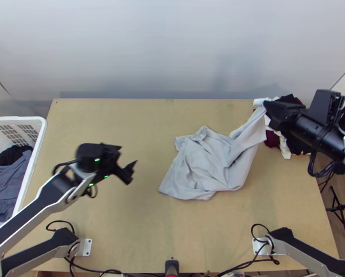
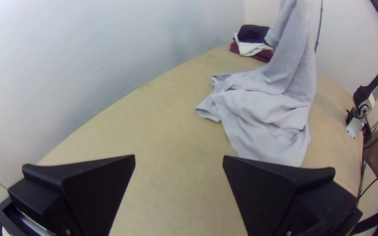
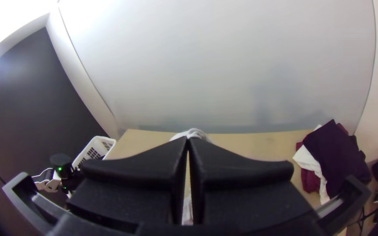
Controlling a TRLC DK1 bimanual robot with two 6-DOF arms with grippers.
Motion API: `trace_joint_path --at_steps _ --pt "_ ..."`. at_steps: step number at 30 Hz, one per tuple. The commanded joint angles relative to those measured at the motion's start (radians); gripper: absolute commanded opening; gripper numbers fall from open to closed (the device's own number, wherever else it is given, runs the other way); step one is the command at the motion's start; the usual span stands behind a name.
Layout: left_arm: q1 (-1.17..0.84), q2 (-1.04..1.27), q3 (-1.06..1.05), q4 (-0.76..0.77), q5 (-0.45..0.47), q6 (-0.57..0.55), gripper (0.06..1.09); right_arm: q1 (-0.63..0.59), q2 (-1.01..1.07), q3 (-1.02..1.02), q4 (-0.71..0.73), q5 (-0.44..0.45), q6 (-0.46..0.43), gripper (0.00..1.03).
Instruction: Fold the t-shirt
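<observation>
Light grey fabric: the t-shirt (image 1: 200,161) is lifted at one end and otherwise rests on the table (image 1: 135,233). The right end effector (image 1: 265,105) has its fingers pressed together, pinching one edge or corner; which part of the garment this is cannot be determined. From that grip, a length of cloth slopes down to the main body, which lies rumpled between the two end effectors, with overlapping layers and loose creases. The left end effector (image 2: 179,156) is spread and empty, well apart from the nearest hem.

Completion status: early. One grip is established. The garment is not laid flat, and no deliberate fold line is visible.

Remaining operations, as judged from this state:
1. Take a second grip with the left end effector on a free edge.
2. Draw the garment out and lay it flat.
3. Fold the sides and sleeves inward, then fold the length.
4. Set the folded piece down, possibly on the stack of dark, white and maroon garments (image 3: 337,157) beside the right end effector.

Outward of the left end effector stands a white basket (image 1: 44,127) holding dark and blue-grey cloth.
</observation>
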Motion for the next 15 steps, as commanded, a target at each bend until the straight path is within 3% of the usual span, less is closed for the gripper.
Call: trace_joint_path --at_steps 1,5,10,15 --pt "-0.143 0.247 0.112 0.154 -0.064 0.003 1.03 0.002 -0.068 -0.113 0.02 0.003 0.006 0.03" --pt "-0.169 0.433 0.231 0.223 -0.064 0.031 1.03 -0.006 -0.091 -0.151 0.026 0.005 0.01 0.03" --pt "-0.169 0.686 0.477 0.148 -0.097 -0.117 1.03 -0.016 -0.114 -0.183 0.034 0.005 0.01 0.03" --pt "-0.202 0.85 0.646 0.179 -0.179 -0.152 1.03 -0.025 -0.125 -0.195 0.034 0.006 0.01 0.03"
